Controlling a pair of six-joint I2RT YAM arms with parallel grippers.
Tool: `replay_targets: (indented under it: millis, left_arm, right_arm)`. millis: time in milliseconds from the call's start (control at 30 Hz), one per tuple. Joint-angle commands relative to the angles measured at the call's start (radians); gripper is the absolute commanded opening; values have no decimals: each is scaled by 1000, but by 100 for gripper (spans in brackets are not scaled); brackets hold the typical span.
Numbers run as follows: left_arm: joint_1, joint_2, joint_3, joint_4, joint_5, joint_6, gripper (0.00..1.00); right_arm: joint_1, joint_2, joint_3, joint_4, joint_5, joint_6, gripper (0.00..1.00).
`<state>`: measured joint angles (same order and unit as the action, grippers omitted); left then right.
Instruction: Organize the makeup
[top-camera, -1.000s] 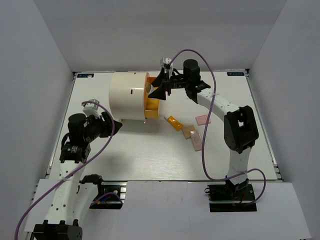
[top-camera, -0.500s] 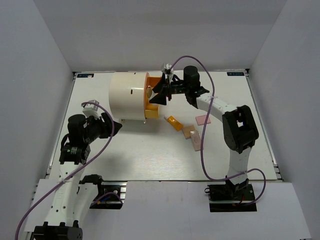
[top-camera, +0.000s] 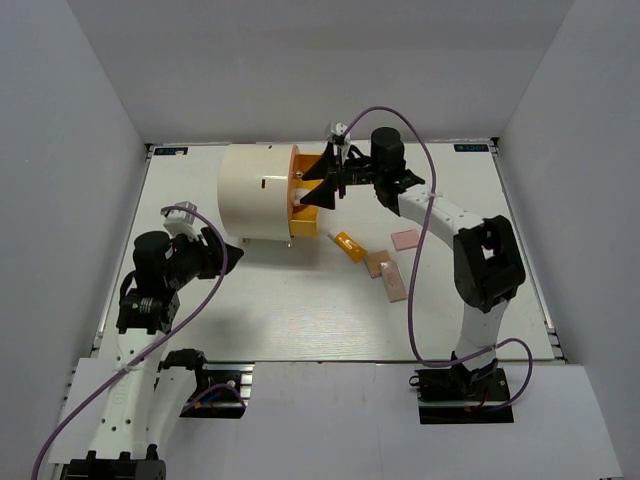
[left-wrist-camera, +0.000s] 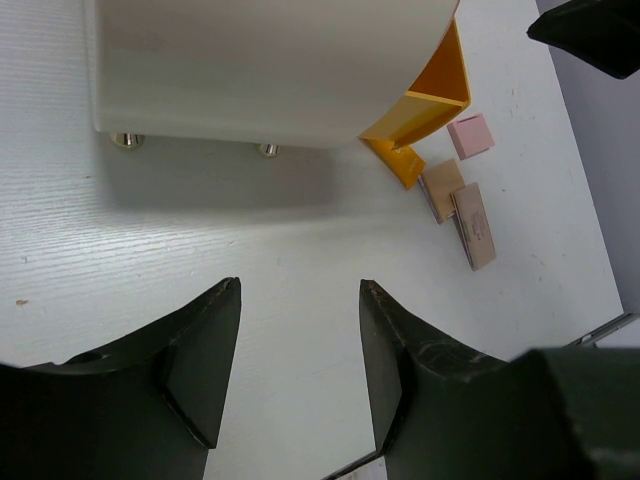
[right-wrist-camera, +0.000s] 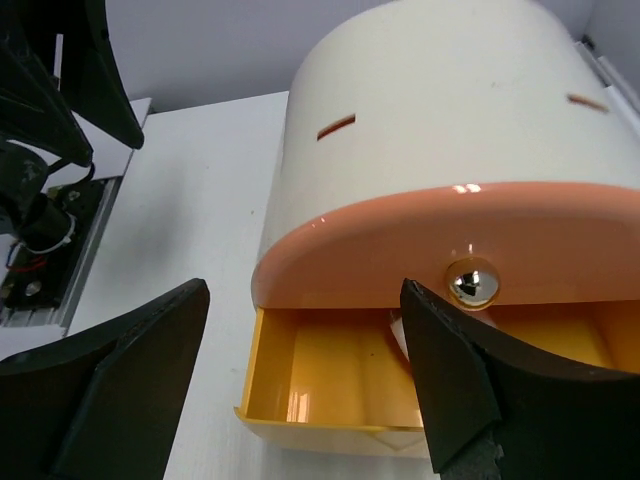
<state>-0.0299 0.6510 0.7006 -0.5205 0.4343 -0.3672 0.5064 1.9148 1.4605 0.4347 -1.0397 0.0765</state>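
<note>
The makeup lies to the right of the organizer: an orange-and-white tube (top-camera: 346, 244), a pink square (top-camera: 405, 239) and two beige pieces (top-camera: 377, 263) (top-camera: 393, 282). The left wrist view shows the pink square (left-wrist-camera: 470, 135) and a beige piece (left-wrist-camera: 472, 225) too. My right gripper (top-camera: 325, 185) (right-wrist-camera: 305, 290) hangs open above the open yellow drawer (right-wrist-camera: 330, 385), nothing between its fingers. A white item (right-wrist-camera: 398, 330) lies in the drawer, half hidden by one finger. My left gripper (top-camera: 225, 250) (left-wrist-camera: 300, 290) is open and empty over bare table, left of the organizer.
The large cream cylinder organizer (top-camera: 255, 195) (left-wrist-camera: 270, 60) stands at the back centre, with an orange front (right-wrist-camera: 450, 235) and a gold knob (right-wrist-camera: 470, 280). Its pulled-out drawer (top-camera: 308, 222) juts toward the makeup. White walls enclose the table (top-camera: 300, 310).
My right gripper's jaws have spread wider in front of the organizer and shifted slightly. The left arm has barely moved.
</note>
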Motion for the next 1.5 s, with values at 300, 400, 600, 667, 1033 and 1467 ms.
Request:
replay_targets:
  millis: [300,400,600,667,1033,1467]
  left_arm:
    - [4,-47,50,-26,26,2,57]
    - [4,-59,34,-29,41,-4,54]
    - [4,-86,22,-52,54,-15,51]
    - [4,-88,39,-73,43,-6,53]
    - [-5,-140,16,-98,0,-12,61]
    - [4,-185,-6,-81,-6,-26,74]
  right_arm:
    - [-74,-286,-88,-505,515,-350,75]
    - [-69,-284,-118,-675,533,-421,41]
    - [-55,-289,-278,-717,618,-436,36]
    - [-45,-237,-258,-737,644,-413,45]
    - [14,29,-114,-758,788,-357,86]
    - [58,82,-135,-726,941,-345,69]
